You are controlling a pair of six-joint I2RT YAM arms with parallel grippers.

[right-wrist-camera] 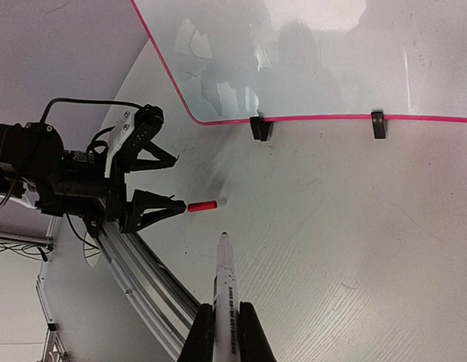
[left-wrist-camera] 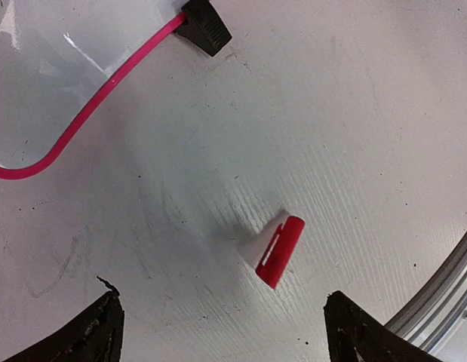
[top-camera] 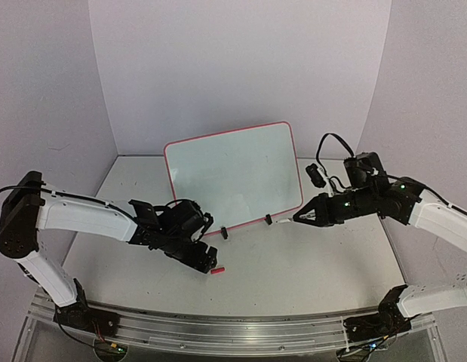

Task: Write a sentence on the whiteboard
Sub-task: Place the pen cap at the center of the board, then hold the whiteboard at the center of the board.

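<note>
The whiteboard point(top-camera: 233, 173) stands tilted on two black clip feet point(top-camera: 224, 233), pink rim around a glossy white face. No sentence is in view on it. My left gripper point(top-camera: 209, 262) hovers low over the table in front of the board's left corner, jaws wide open and empty. A red marker cap point(left-wrist-camera: 277, 250) lies loose on the table between its fingers point(left-wrist-camera: 93, 328). My right gripper point(right-wrist-camera: 225, 317) is shut on an uncapped white marker point(right-wrist-camera: 224, 275), tip forward, pointing at the cap point(right-wrist-camera: 203, 205) and the left gripper point(right-wrist-camera: 180, 183). The board's lower edge point(right-wrist-camera: 331, 118) is beyond.
An aluminium rail point(top-camera: 218, 324) runs along the near table edge, close behind the left gripper. The black cable and small black part point(top-camera: 314, 175) by the board's right side are part of my right arm. Pale walls enclose the table on three sides.
</note>
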